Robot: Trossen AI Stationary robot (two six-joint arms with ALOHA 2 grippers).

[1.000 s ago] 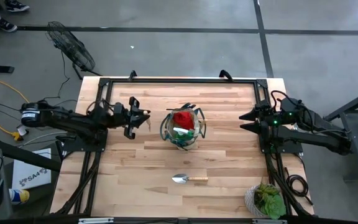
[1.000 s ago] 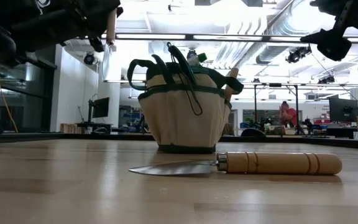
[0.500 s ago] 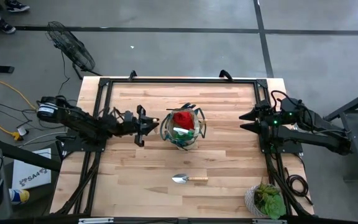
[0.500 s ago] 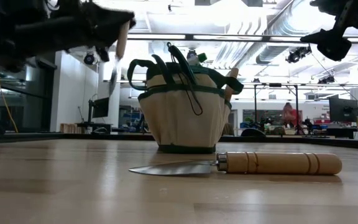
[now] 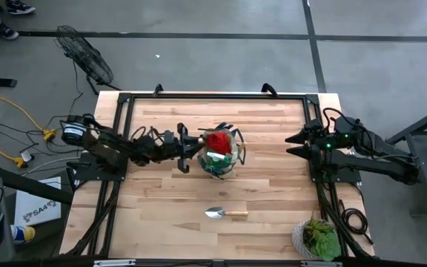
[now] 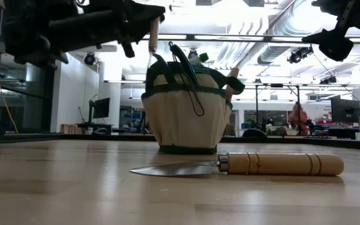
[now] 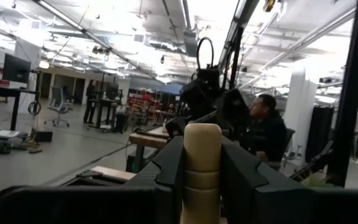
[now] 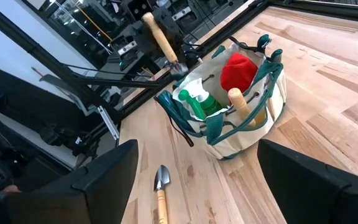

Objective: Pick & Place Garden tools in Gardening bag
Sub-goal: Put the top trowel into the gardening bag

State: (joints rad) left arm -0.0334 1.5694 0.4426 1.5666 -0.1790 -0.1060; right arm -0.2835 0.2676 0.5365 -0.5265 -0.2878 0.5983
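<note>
The left gripper (image 5: 187, 147) hangs above the light wooden plank table (image 5: 161, 200), just beside the left rim of the small round khaki fabric gardening bag with dark green trim and loop handles (image 5: 219, 153). Its jaws are clamped on the pale wooden handle of a hand tool (image 7: 202, 168); in the left wrist view that handle stands upright between the two dark fingers (image 7: 169, 171). From the right wrist view the same tool (image 8: 161, 40) slants down toward the bag's rim, its metal end at the bag's edge; whether it touches the fabric cannot be told. In the low view the handle (image 6: 154, 27) hangs down beside the bag's near loop.

The bag (image 8: 235, 99) stands upright near the table's middle and already holds a red piece (image 8: 238, 70), a bright green piece (image 8: 199, 102) and a wooden-handled tool (image 8: 239, 104).

In front of the bag, well apart from both grippers, a silver trowel with a wooden handle (image 5: 225, 213) lies flat on the table, blade pointing left.

The right gripper (image 5: 296, 144) waits above the table's right edge, well apart from the bag, its jaws spread wide and empty. A leafy green potted plant (image 5: 317, 238) sits at the table's front right corner.
</note>
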